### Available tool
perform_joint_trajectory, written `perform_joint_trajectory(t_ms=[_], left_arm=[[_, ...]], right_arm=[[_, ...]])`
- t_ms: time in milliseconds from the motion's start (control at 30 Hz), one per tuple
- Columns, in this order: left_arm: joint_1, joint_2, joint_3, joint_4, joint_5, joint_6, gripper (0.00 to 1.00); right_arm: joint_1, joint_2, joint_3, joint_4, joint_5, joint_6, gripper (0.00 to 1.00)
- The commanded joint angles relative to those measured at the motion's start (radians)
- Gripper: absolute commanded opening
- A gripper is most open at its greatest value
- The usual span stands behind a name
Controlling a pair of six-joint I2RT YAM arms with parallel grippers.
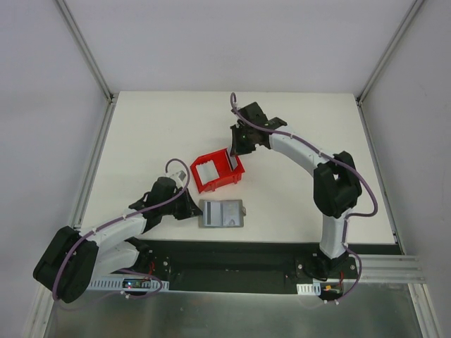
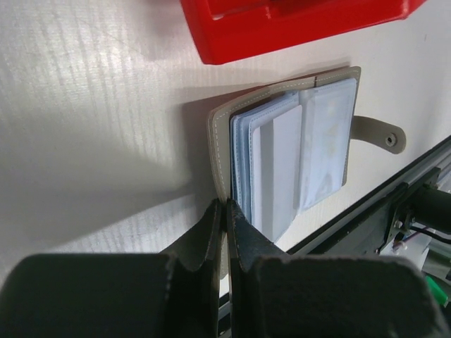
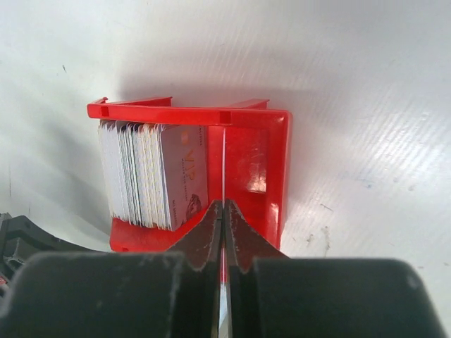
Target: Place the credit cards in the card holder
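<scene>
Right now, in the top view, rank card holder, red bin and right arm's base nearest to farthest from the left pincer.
1. card holder, gripped by the left pincer.
2. red bin, behind it.
3. right arm's base, far right.

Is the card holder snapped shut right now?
No: the card holder lies open, its inner plastic slots facing up.

Left arm (image 1: 120,229) and right arm (image 1: 299,149) wear white shells, black joints, purple cables (image 1: 232,101) — left claw (image 2: 225,206), right claw (image 3: 223,206) matte black.
</scene>
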State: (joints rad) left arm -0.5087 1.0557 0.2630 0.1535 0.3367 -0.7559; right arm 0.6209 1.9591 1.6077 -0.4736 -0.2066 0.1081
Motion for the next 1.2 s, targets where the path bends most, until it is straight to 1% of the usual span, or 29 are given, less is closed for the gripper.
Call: perform_joint_trajectory(t_ms=[0,133,300,500,933,967,1167], left_arm=[[0.002,-0.016,0.045,0.020,0.064,0.023,0.00],[0.002,0.026,0.065,0.017,0.091,0.039,0.00],[0.002,0.038,0.070,0.011,0.084,0.058,0.00],[0.002,0.043,0.074,0.009,0.078,0.061,0.00],[0.002,-0.003,0.042,0.000,0.071,0.055,0.00],[0.002,-0.003,0.042,-0.002,0.070,0.055,0.00],[0.002,0.001,0.044,-0.005,0.071,0.056,0.00]], right_arm=[[0.000,-0.066,0.008,-0.033,0.073,-0.021,0.00],[0.000,-0.086,-0.023,0.026,0.033,0.024,0.00],[0.002,-0.046,-0.031,0.043,0.013,0.024,0.00],[0.000,-0.035,-0.034,0.026,0.047,-0.019,0.00],[-0.012,-0.031,-0.020,-0.056,0.153,-0.100,0.00],[-0.015,-0.026,-0.017,-0.066,0.165,-0.134,0.00],[-0.027,-0.026,-0.009,-0.097,0.200,-0.171,0.00]])
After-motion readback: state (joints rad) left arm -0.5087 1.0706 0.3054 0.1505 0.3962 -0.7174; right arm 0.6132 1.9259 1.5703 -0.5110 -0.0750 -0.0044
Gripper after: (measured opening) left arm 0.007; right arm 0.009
